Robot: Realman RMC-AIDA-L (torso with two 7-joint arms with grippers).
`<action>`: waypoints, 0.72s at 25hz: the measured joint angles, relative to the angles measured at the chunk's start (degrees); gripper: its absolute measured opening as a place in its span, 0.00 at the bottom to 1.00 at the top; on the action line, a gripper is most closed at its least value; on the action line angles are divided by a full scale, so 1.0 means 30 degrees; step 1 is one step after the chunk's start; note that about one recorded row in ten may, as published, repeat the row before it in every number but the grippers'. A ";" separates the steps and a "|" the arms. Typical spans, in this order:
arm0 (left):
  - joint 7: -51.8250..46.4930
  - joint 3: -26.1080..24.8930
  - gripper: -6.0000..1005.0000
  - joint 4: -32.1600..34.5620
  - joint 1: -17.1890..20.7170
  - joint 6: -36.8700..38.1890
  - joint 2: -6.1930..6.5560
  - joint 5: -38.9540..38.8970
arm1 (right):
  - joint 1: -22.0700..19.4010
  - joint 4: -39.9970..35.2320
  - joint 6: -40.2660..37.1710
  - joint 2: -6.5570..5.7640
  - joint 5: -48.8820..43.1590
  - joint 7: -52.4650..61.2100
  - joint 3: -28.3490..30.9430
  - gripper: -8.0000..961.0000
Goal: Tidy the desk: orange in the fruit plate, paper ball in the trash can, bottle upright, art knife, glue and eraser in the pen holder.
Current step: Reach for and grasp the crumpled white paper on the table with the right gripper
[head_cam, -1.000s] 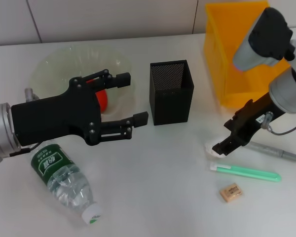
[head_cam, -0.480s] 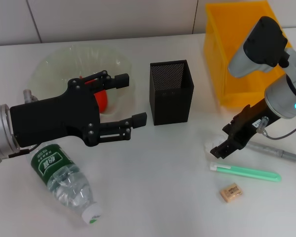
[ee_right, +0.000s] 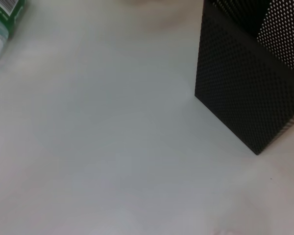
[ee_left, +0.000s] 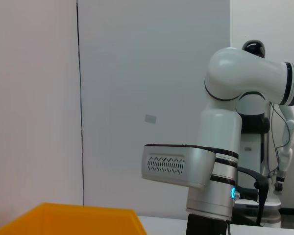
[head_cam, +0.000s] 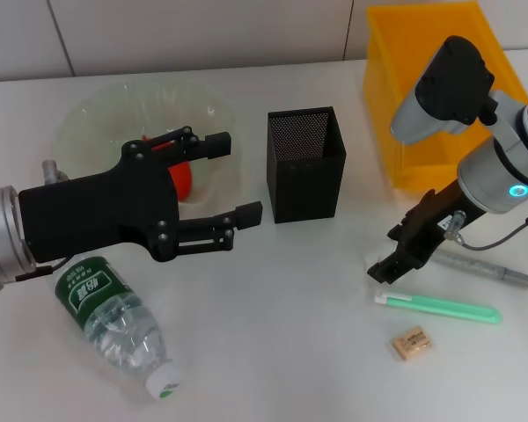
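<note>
My right gripper [head_cam: 385, 266] is low over the desk [head_cam: 282, 299], open over the paper ball [head_cam: 372, 260], of which only a white edge shows. The yellow trash can [head_cam: 422, 97] stands behind it. My left gripper [head_cam: 239, 176] hangs open in front of the fruit plate [head_cam: 97, 110], partly hiding the orange [head_cam: 183, 180] inside it. The bottle [head_cam: 114, 321] lies on its side at the near left. The black pen holder [head_cam: 305, 163] stands mid-desk and fills one corner of the right wrist view [ee_right: 255, 83]. The green art knife [head_cam: 438, 308], grey glue [head_cam: 486, 267] and eraser [head_cam: 413, 342] lie at the near right.
The left wrist view looks across at my right arm [ee_left: 210, 171] and the trash can's rim [ee_left: 63, 218]. In the right wrist view, bare desk [ee_right: 112, 137] lies beside the pen holder and the bottle's label [ee_right: 5, 12] shows at one corner.
My right gripper has slid a little to the left, hiding more of the paper ball. The left arm has not moved.
</note>
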 joint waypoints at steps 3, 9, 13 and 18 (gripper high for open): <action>0.0000 0.0000 0.84 0.0006 0.0024 0.0000 0.0000 0.0001 | 0.0137 0.0218 0.0040 0.0000 0.0000 0.0071 0.0001 0.76; 0.0001 0.0001 0.84 0.0008 0.0046 0.0000 0.0000 0.0001 | 0.0249 0.0411 0.0140 0.0000 -0.0050 0.0508 0.0007 0.52; 0.0001 0.0001 0.84 -0.0004 0.0017 0.0000 0.0000 0.0000 | 0.0250 0.0619 0.0287 -0.0002 -0.0186 0.0564 0.0008 0.40; 0.0000 0.0001 0.84 -0.0051 0.0007 -0.0001 0.0000 -0.0001 | 0.0244 0.0883 0.0468 -0.0003 -0.0210 0.0584 -0.0049 0.34</action>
